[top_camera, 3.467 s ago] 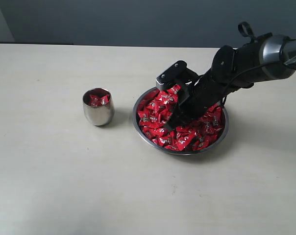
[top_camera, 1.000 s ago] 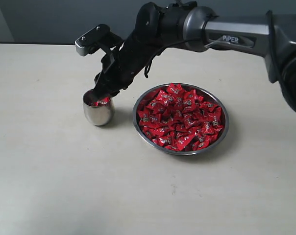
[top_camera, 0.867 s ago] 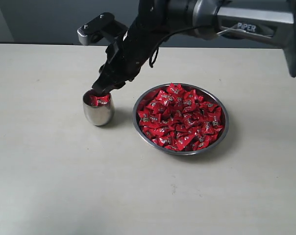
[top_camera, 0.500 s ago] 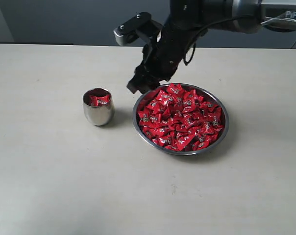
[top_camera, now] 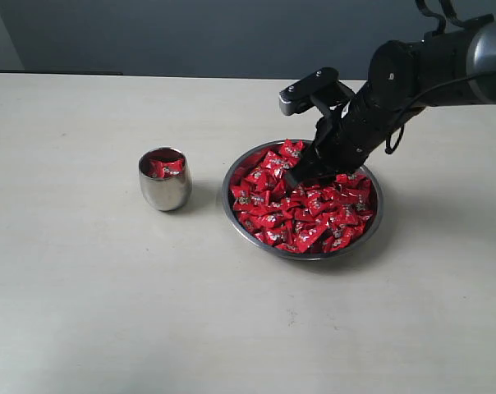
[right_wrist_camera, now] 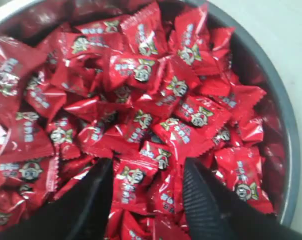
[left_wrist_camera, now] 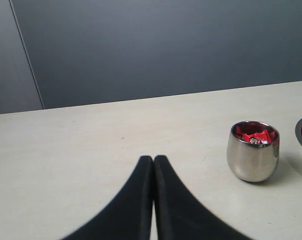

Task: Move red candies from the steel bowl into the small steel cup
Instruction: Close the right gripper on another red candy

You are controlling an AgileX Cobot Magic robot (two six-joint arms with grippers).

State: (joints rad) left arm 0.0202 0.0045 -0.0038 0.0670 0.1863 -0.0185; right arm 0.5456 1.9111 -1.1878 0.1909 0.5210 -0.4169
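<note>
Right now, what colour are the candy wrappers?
Glossy red wrappers with pale print; clearest in right wrist view.

Looks like a lab: plain beige table point(top_camera: 108, 312), grey wall point(top_camera: 190, 33).

One bowl point(top_camera: 304, 257), one cup point(top_camera: 164, 190), many candies point(top_camera: 304, 215)

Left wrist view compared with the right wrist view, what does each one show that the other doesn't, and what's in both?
Only the left wrist view shows the small steel cup, upright on the table with red candies inside, plus the shut left pincer and a grey wall. Only the right wrist view shows the open right pincer, its fingers spread over the heap, and the print on the wrappers. Both show red candies and the steel bowl, though the left wrist view catches just a sliver of its rim at the picture's edge.
</note>
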